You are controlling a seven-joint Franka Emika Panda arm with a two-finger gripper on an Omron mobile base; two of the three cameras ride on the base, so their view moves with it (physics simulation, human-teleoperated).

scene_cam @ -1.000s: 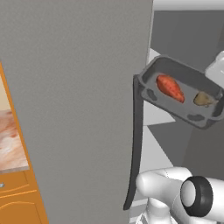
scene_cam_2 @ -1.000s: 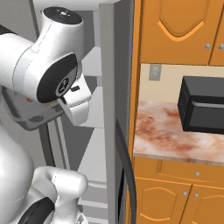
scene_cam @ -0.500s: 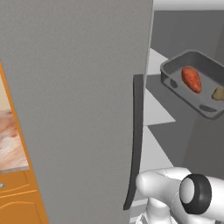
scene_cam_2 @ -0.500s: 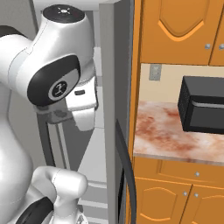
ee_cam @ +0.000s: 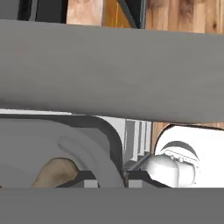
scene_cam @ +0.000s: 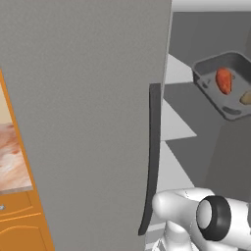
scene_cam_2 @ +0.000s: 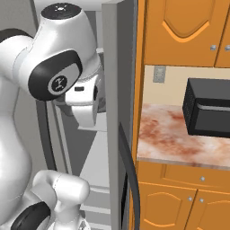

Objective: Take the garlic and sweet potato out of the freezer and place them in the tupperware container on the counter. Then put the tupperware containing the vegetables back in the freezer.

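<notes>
The tupperware container [scene_cam: 208,90], a dark grey tub, hangs tilted in the air inside the open freezer [scene_cam: 184,127], at the upper right of the left base view. In it lie the orange-red sweet potato [scene_cam: 224,80] and the pale tan garlic [scene_cam: 245,98]. In the hand view my gripper [ee_cam: 114,178] is shut on the tub's rim [ee_cam: 111,138], with the garlic [ee_cam: 54,173] just left of the fingertips. The wide grey freezer door [scene_cam: 83,98] stands open beside it.
The door's long dark handle [scene_cam: 152,157] curves down near my base. The marbled counter [scene_cam_2: 179,139] lies right of the freezer and carries a black box-shaped appliance [scene_cam_2: 209,108], with orange cabinets [scene_cam_2: 179,31] above. My arm's upper link [scene_cam_2: 58,67] stands close to the door edge.
The tub with both vegetables has moved right and deeper into the freezer, past the door handle. My arm has swung further toward the freezer. The grip has stayed shut.
</notes>
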